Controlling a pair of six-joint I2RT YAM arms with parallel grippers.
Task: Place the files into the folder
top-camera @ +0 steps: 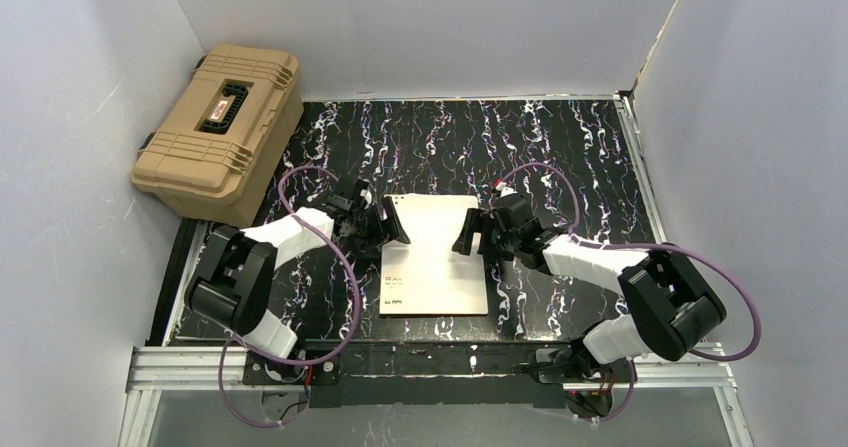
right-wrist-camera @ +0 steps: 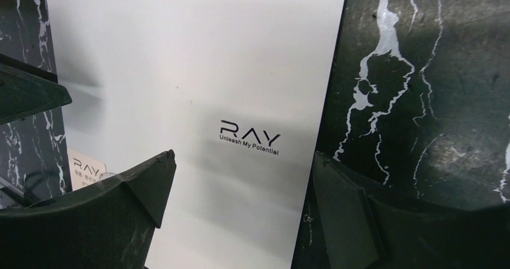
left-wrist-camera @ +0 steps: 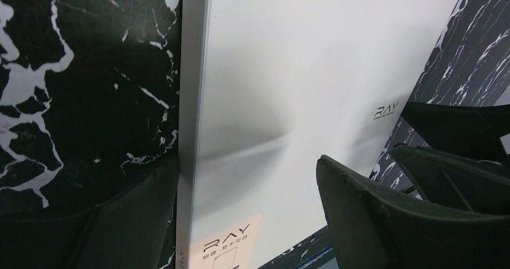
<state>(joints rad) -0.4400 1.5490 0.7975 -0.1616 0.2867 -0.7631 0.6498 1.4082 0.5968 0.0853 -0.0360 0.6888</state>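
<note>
You have the folder (top-camera: pixel 437 257) lying flat and closed on the bench (top-camera: pixel 560 157), cream cover up, with its printed name (right-wrist-camera: pixel 249 138) readable on the cover and a pale sticker (left-wrist-camera: pixel 225 245) at one corner; your left fingers (left-wrist-camera: pixel 391 221) are spread wide across the folder's left edge, one finger above the cover, the other out past the edge over the dark marbled surface; your right fingers (right-wrist-camera: pixel 108 215) are spread just as wide across the folder's right edge, one above the cover and one beyond it; neither pair grips anything, and these views do not show whether any fingertip touches the cover; both pairs sit towards the folder's far end, facing each other across it; a tan hard case (top-camera: pixel 220 127) stands well apart from the folder, beyond its far left corner
</note>
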